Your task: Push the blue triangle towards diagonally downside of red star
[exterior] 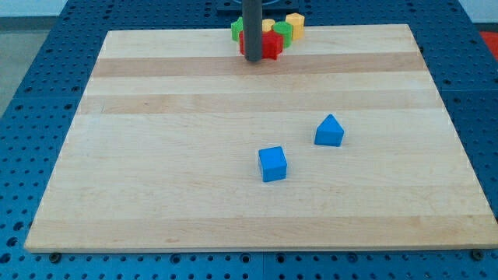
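The blue triangle [329, 131] lies right of the board's middle. A blue cube [272, 164] sits below and left of it. The red star [268, 45] lies at the view's top centre, partly hidden by my rod, in a cluster with other blocks. My tip [254, 58] rests at the top centre, right at the red star's left side, far above and left of the blue triangle.
A green block [237, 30], a second green block [282, 32], a yellow block [295, 22] and another yellow block [267, 26] crowd the red star at the board's top edge. The wooden board [156, 155] lies on a blue perforated table.
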Tool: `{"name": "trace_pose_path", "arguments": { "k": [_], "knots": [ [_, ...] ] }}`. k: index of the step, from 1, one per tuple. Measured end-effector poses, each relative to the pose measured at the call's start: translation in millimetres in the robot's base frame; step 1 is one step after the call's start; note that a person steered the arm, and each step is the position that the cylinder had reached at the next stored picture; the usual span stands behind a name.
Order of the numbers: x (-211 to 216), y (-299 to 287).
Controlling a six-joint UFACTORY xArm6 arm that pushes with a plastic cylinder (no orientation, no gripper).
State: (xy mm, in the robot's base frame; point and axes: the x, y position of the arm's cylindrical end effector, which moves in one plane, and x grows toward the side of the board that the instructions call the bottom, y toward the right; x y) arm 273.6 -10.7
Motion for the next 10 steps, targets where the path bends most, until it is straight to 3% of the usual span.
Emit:
{"name": "trace_pose_path", "arguments": {
  "k": [1,3,5,6,8,10],
  "knots": [
    [21,12],
    [49,140],
    [126,247],
    [161,248],
    [173,187],
    [197,207]
  ]
}}
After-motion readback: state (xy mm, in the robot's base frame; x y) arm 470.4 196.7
